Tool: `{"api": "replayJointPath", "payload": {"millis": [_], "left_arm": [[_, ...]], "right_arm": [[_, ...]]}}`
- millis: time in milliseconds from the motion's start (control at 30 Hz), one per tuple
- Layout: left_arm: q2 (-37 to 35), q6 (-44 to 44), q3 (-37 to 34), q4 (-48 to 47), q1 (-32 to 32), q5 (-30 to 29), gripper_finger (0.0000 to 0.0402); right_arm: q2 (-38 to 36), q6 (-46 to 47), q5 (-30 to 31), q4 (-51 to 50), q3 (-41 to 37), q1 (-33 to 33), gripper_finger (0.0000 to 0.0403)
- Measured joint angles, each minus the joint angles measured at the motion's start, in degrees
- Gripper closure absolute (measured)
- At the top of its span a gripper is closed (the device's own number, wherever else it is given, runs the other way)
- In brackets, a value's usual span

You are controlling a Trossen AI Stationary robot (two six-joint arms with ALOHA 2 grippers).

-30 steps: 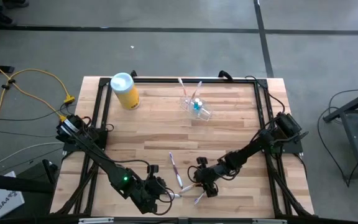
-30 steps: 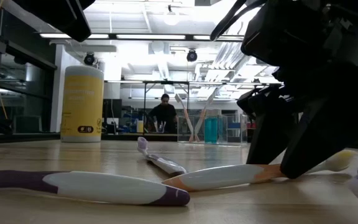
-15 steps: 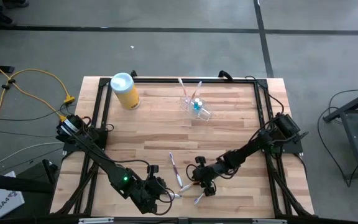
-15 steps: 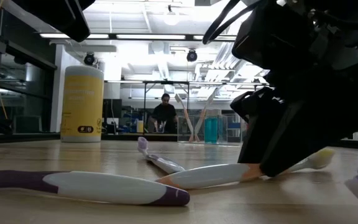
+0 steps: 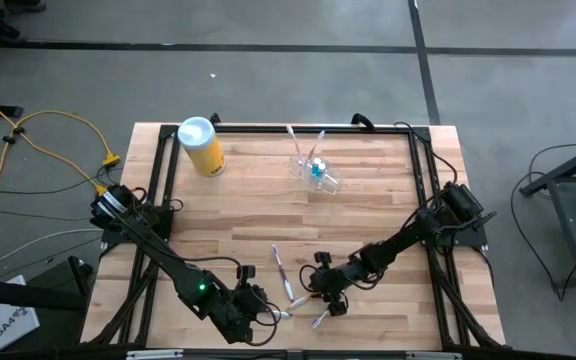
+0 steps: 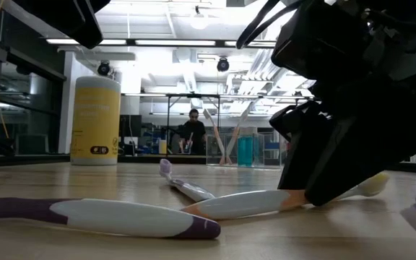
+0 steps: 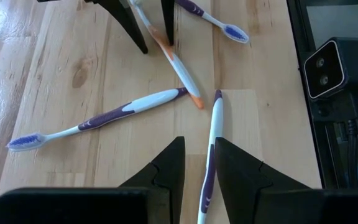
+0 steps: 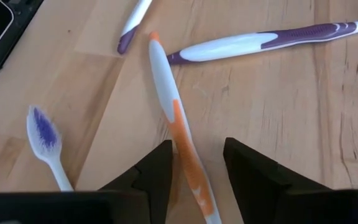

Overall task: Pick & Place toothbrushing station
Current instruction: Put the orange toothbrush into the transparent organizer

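The right gripper point(image 5: 327, 297) is low in the middle of the high view, down at the wooden table point(image 5: 368, 210). Its two fingers point(image 8: 157, 171) stand one on each side of the orange and white toothbrush point(image 8: 178, 127). A little gap still shows next to the handle, so they look partly closed around it, not yet pinching it.

The grab could fail. The handle is thin, round and lies flat on the wood. If the fingers close too high, the brush may slip out or spin away. It could then bump the purple and white toothbrush point(image 8: 260, 42) lying just beside its end.

The left gripper point(image 5: 258, 312) waits near the bottom edge of the high view. Its fingers are apart and hold nothing. Another purple toothbrush point(image 7: 211, 146) lies between them on the table. If this arm moves, it could push that brush.

The clear holder cup point(image 5: 313, 166) sits in the upper middle of the high view, well apart from the brushes. A loose grip may drop the brush on the way there. The yellow canister point(image 5: 201, 147) stands at the upper left.
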Motion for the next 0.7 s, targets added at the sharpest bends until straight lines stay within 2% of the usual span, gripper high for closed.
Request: {"api": "replayJointPath", "payload": {"millis": [400, 700], "left_arm": [[0.0, 0.0, 0.0, 0.2, 0.0, 0.2, 0.0321], [0.0, 0.0, 0.0, 0.2, 0.0, 0.2, 0.0321]], "right_arm": [[-0.6, 0.0, -2.5, -1.7, 0.1, 0.2, 0.0264], [-0.6, -1.2, -2.3, -1.9, 0.1, 0.3, 0.0267]]}}
